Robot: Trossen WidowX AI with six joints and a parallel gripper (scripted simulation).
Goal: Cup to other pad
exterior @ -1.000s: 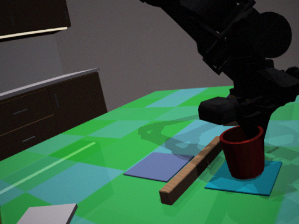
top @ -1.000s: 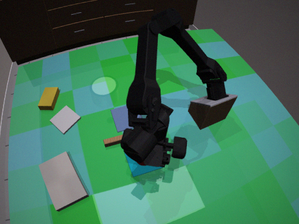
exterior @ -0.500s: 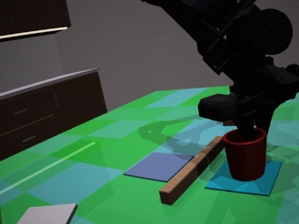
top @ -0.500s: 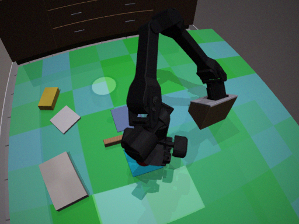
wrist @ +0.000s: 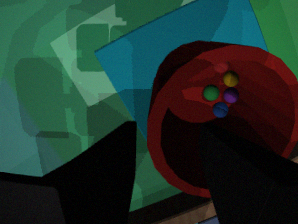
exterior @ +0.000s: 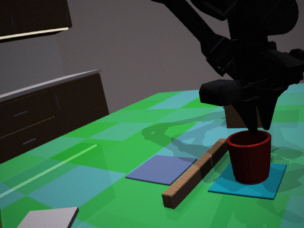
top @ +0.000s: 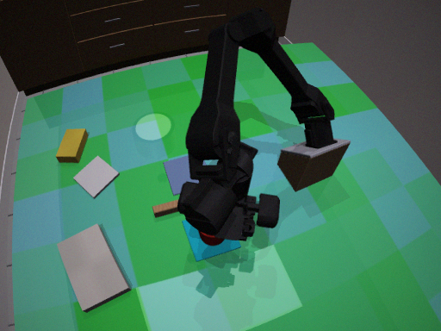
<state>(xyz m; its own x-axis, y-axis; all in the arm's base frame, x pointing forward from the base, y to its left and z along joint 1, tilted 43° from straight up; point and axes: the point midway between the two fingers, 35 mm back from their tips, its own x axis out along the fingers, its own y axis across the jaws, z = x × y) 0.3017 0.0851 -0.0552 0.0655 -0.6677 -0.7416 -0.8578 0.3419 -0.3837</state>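
The red cup stands upright on the bright blue pad. Several marbles, among them a green marble, a yellow marble and a blue marble, lie inside it. The other pad, a violet one, is bare where it shows. My gripper is partly open and holds nothing. Its fingertips are at rim height or a little above, one over the cup's mouth and one outside the rim. In the top view the arm hides the fingertips and most of the cup.
A low wooden bar lies between the two pads. A large grey slab, a small white tile and a yellow block lie to the left in the top view. A brown box is under the arm's far end.
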